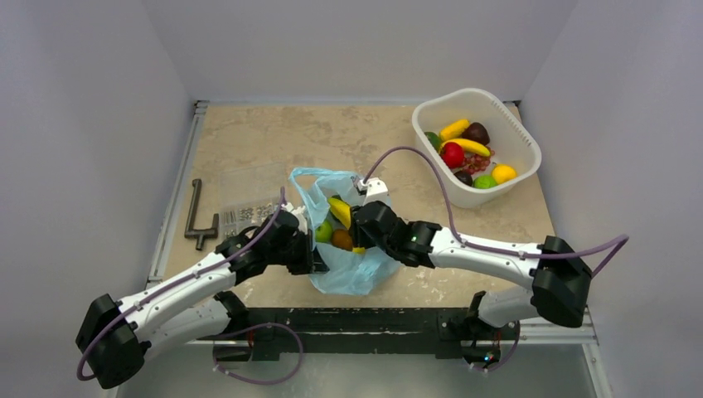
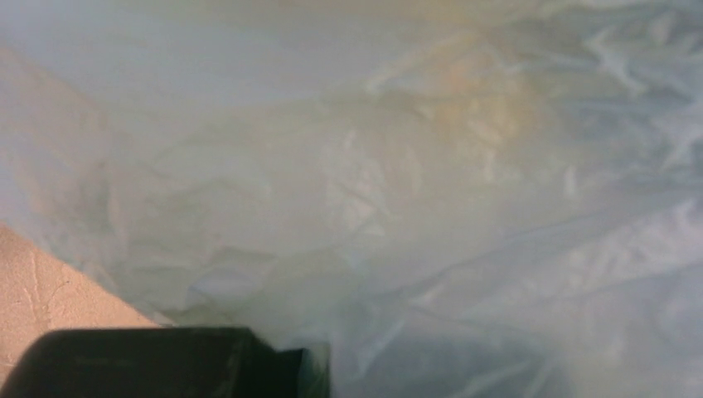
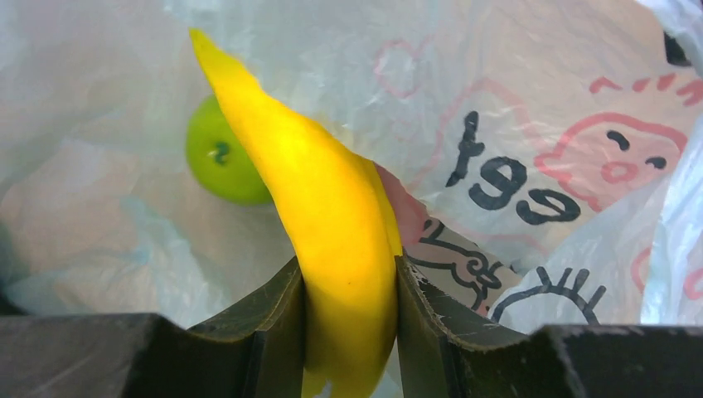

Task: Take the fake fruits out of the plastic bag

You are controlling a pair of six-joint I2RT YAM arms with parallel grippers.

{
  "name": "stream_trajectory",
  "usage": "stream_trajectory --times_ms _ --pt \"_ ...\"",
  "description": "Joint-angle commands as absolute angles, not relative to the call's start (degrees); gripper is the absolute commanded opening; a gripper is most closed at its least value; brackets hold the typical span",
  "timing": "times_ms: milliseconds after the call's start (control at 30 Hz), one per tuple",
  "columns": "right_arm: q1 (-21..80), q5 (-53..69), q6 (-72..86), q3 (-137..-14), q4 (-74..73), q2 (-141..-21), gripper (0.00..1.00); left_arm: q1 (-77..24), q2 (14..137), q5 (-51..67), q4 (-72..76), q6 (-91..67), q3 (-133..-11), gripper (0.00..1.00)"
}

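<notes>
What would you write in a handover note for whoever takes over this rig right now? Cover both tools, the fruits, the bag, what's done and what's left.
Right tool: shut on the yellow banana, in the mouth of the plastic bag.
Left tool: at the bag's left side; grip cannot be told.
Also in bag: green apple, orange fruit.
Done: white basket holds several fruits.
Left: lift banana out, then the others.

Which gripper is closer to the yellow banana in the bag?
Right. The right gripper is clamped on the banana, a finger on each side; the left gripper sits at the left edge of the bag, off the banana.
</notes>
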State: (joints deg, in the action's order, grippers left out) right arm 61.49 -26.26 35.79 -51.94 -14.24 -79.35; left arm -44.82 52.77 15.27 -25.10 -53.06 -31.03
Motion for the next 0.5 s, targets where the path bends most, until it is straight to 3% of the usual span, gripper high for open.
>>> stream_trajectory --times_ms 0,267,467 --pt "61.69 -18.23 31.62 -47.64 -4.08 -74.81 0.00 -45.22 51.02 13.21 -25.48 -53.86 -33.55 0.00" --pt "61.70 -12.81 27.53 -42.59 7.69 -67.07 0.00 -45.18 50.69 12.72 -26.34 -53.97 -33.95 0.00" --pt "61.69 -15.52 27.73 -40.58 16.18 -61.35 0.00 -45.24 51.05 13.05 -25.93 -54.53 -33.75 0.00"
